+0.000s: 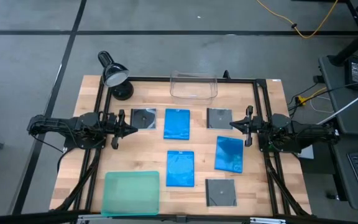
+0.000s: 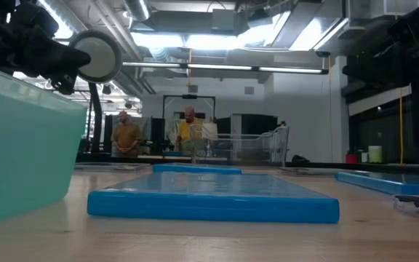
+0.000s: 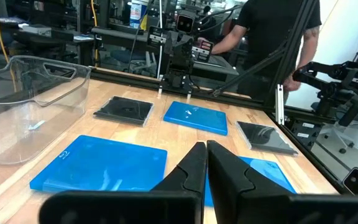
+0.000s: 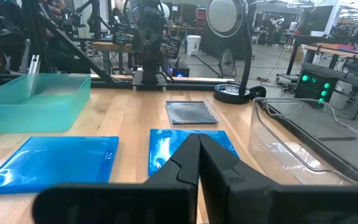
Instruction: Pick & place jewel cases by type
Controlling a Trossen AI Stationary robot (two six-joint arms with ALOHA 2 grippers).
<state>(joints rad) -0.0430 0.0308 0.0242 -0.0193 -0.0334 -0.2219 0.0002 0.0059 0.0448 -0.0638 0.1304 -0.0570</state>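
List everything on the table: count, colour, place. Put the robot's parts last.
Blue cases: three, bright blue; one mid-table at the far side, one nearer, one to its right.
Grey cases: three, dark grey; far left, far right, near right.
Tray: one, teal-green, near left corner.
Bin: one, clear, far edge, middle.
Lamp: one, black, far left corner.
Table: one, light wood.
Left hand: one, dark, left edge, shut, holding nothing.
Right hand: one, dark, right edge, shut, holding nothing.
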